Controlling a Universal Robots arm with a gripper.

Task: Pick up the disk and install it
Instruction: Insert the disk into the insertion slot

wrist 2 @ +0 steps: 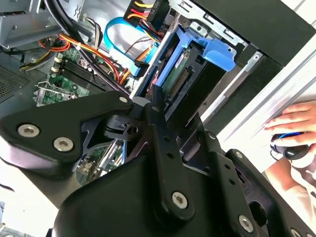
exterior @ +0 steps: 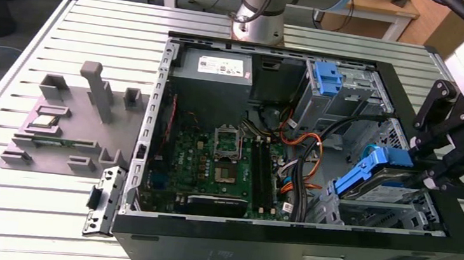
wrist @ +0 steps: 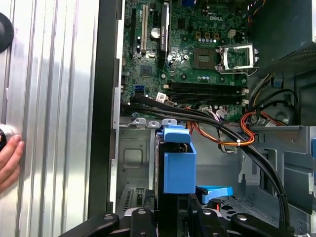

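Clamping the disk [exterior: 385,177] from both sides, the gripper [exterior: 421,180] hangs over the corner of the computer case [exterior: 288,253] at the exterior view's right. In the first wrist view its black fingers [wrist: 142,217] are closed against the drive's flanks. The disk stands tilted, one end raised, its blue side rail [exterior: 363,171] facing the inside of the case and its silver body partly down in the metal drive cage [exterior: 377,211] (how far it has seated I cannot tell). In the second wrist view the connector edge [wrist 2: 180,81] of the drive shows beyond the gripper's linkage, with a blue rail tab [wrist 2: 219,52] past it.

Just beside the cage, black, orange and red cables [exterior: 306,156] cross toward the green motherboard [exterior: 221,161] on the case floor, with the processor socket [exterior: 228,141] near its middle. Farther off, a grey power-supply box [exterior: 212,66] sits against the far wall of the case, and a blue carrier [exterior: 326,78] stands in another bay along that wall.

The case rests on a slotted metal table [exterior: 37,213]. Well apart from it, toward the exterior view's left, a grey fixture [exterior: 70,127] holds a few small parts. Outside the case, in the second wrist view, a person's hand [wrist 2: 294,123] lies over a dark mouse [wrist 2: 291,152].
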